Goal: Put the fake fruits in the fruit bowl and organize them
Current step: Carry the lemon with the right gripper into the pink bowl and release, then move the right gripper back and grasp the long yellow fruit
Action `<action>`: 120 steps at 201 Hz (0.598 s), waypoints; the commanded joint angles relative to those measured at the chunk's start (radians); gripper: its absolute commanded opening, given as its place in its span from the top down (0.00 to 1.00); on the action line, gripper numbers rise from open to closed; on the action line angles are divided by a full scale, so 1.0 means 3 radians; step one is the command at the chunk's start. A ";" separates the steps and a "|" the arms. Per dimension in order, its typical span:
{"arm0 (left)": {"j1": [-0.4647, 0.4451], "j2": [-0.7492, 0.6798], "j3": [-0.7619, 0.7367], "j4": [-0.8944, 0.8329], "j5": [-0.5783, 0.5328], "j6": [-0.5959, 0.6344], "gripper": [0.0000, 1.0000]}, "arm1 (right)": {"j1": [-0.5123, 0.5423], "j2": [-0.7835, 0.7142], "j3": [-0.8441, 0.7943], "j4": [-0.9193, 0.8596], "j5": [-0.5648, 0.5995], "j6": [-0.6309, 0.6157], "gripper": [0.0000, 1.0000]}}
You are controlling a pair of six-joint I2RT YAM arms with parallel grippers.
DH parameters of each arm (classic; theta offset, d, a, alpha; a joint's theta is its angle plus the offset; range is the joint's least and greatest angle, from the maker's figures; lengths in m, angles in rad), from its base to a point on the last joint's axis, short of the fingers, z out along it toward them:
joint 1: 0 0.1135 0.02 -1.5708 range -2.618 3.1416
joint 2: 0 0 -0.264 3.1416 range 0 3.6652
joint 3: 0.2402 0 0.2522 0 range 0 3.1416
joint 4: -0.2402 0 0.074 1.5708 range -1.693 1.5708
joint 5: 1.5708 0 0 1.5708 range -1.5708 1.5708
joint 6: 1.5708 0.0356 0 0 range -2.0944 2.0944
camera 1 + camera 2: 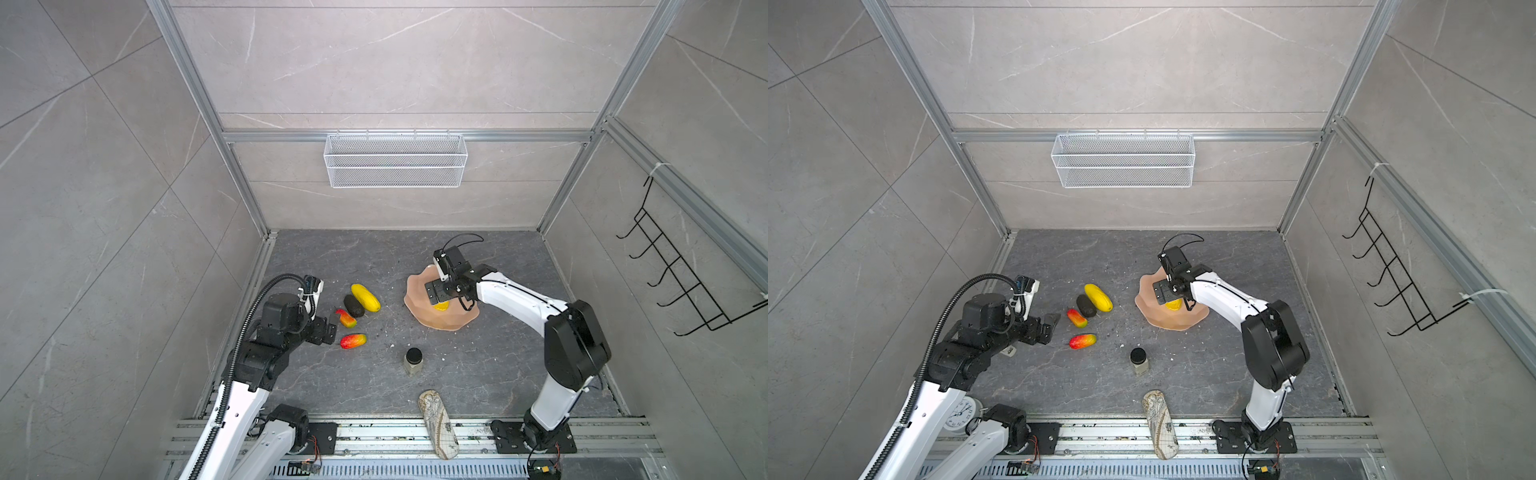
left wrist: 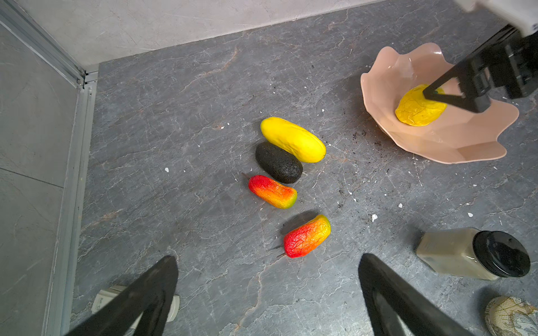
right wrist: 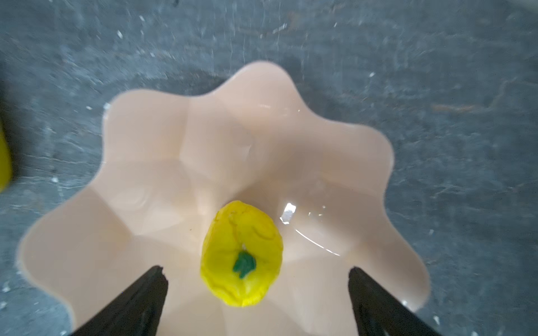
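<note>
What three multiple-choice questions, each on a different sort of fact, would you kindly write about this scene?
1. Where is the stubby yellow fruit? A. in the pink bowl B. in the wire basket C. beside the jar
2. How many fruits lie on the table outside the bowl? A. two B. four C. six
3. How is the right gripper? A. shut on the fruit B. shut on the bowl's rim C. open over the fruit
1 A: it rests inside the bowl. 2 B: the long yellow fruit, the black fruit and two red-and-yellow fruits lie there. 3 C: its fingers stand wide apart.
</note>
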 commanded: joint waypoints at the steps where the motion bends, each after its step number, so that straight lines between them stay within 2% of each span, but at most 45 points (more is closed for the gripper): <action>1: 0.0014 -0.0003 0.0007 0.0048 -0.0044 0.0061 0.00 | 0.0202 -0.0326 0.0212 -0.0250 0.0086 -0.0077 0.01; 32: 0.0014 -0.0033 0.0003 0.0050 -0.0027 0.0055 0.00 | 0.0681 -0.0290 0.0420 -0.0344 0.0052 0.0000 0.01; 56: 0.0012 -0.0033 0.0012 0.0067 -0.0006 0.0054 0.00 | 0.0986 -0.0003 0.0589 -0.0187 -0.0072 0.0108 0.01; 91: 0.0013 -0.0026 0.0012 0.0056 0.0026 0.0044 0.00 | 0.1068 0.0602 0.1093 -0.0058 -0.0316 0.0155 0.01; 120: 0.0011 -0.0059 0.0005 0.0056 0.0015 0.0043 0.00 | 0.1071 0.1208 0.1742 -0.0268 -0.0435 0.0166 0.01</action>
